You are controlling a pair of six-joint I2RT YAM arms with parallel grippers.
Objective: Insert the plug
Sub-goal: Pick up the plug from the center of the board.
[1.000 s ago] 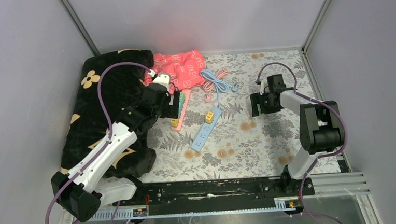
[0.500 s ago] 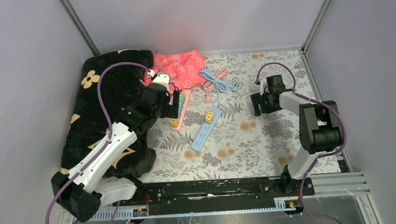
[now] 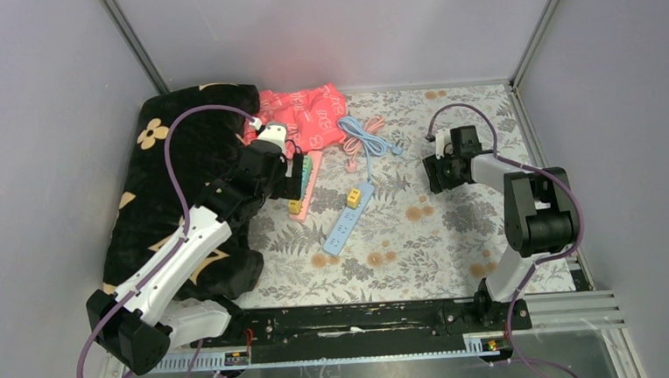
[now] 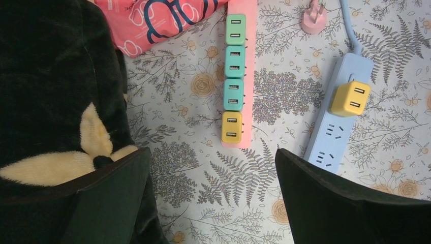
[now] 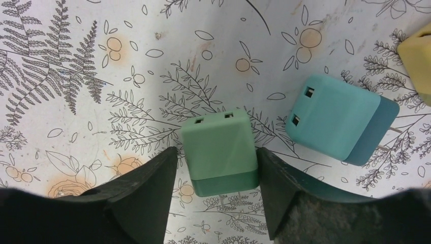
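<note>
A light green plug [image 5: 219,152] lies on the floral mat, prongs pointing toward the bottom of the right wrist view. My right gripper [image 5: 216,152] straddles it, one finger [image 5: 147,188] on each side with narrow gaps, so it is open. A teal plug [image 5: 335,119] lies just to its right. In the top view my right gripper [image 3: 435,176] is low at the mat's right side. My left gripper [image 4: 212,152] hangs wide open above the mat, just left of a pink power strip [image 4: 244,76] carrying three teal plugs and a yellow one. A blue power strip [image 4: 330,132] holds a yellow plug [image 4: 349,98].
A black flowered blanket [image 3: 172,164] covers the left side, under my left arm. A red printed bag [image 3: 305,116] lies at the back. Coiled blue and pink cables [image 3: 363,139] lie behind the strips. A yellow block [image 5: 419,56] shows at the right wrist view's edge.
The right gripper's jaws have narrowed around the green plug and the wrist has edged slightly away from the base. The left arm has not moved.
</note>
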